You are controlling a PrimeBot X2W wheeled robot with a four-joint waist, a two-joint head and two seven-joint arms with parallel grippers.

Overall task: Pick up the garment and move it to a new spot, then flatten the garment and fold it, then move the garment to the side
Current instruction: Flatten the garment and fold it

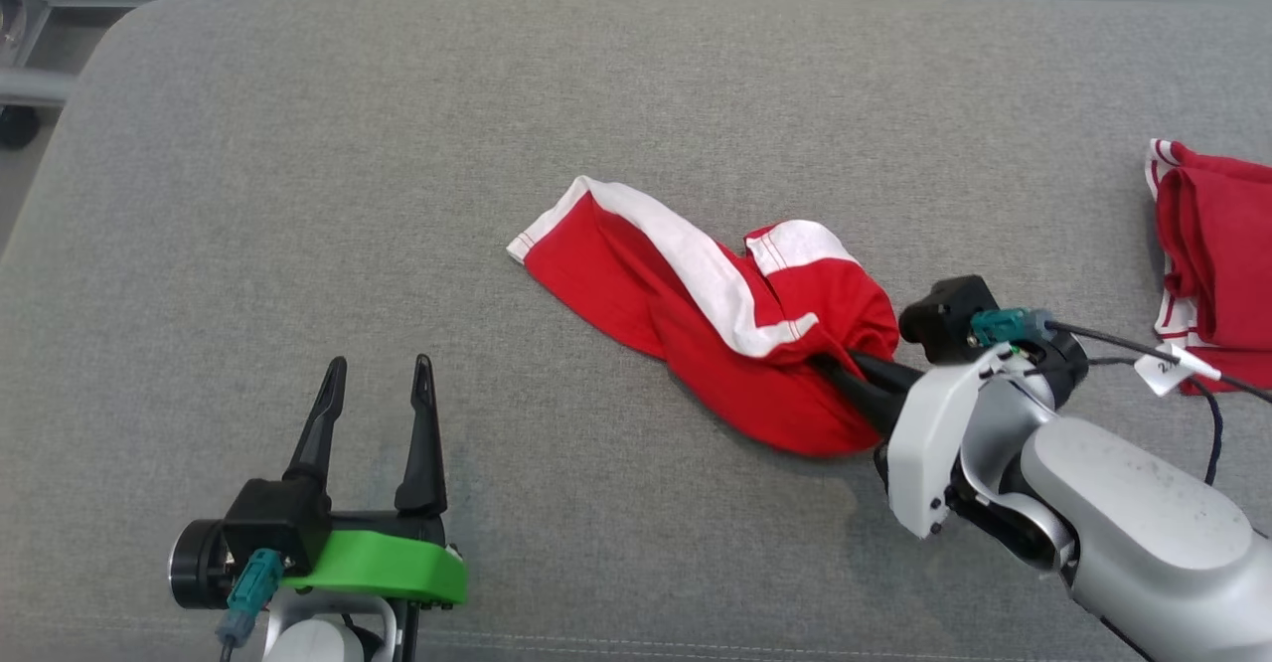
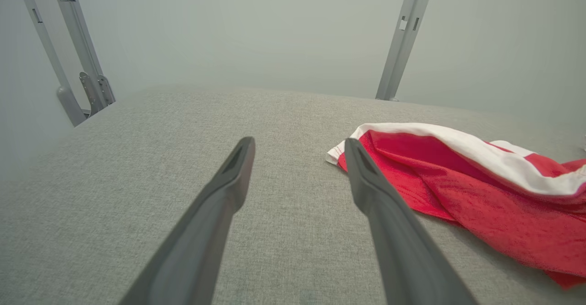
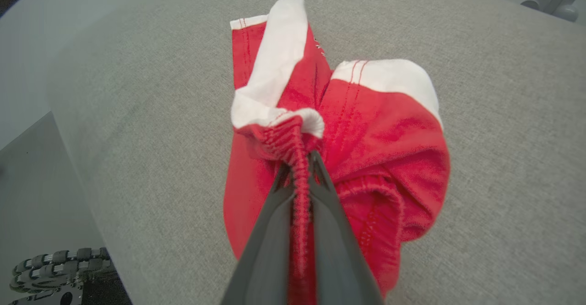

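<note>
The grey fabric-covered tabletop [image 1: 298, 145] spreads across the whole workspace, leaving plenty of bare room for laying cloth out. Near its middle, a little toward the robot's right, lies the garment [image 1: 696, 344], red with white bands, bunched and twisted rather than flat. Well apart from it, at the far right edge, a second red cloth [image 1: 1217, 254] sits folded, likely out of the way of the work. The right pincer [image 3: 300, 167] is clenched on the garment's gathered red waistband, a firm seam that seems a sensible hold for lifting or dragging the piece to a new spot. The left pincer [image 1: 381, 369] hovers low at the near left, jaws spread and grasping nothing, its tips pointing toward the garment's white-edged corner, probably ready to help flatten.
</note>
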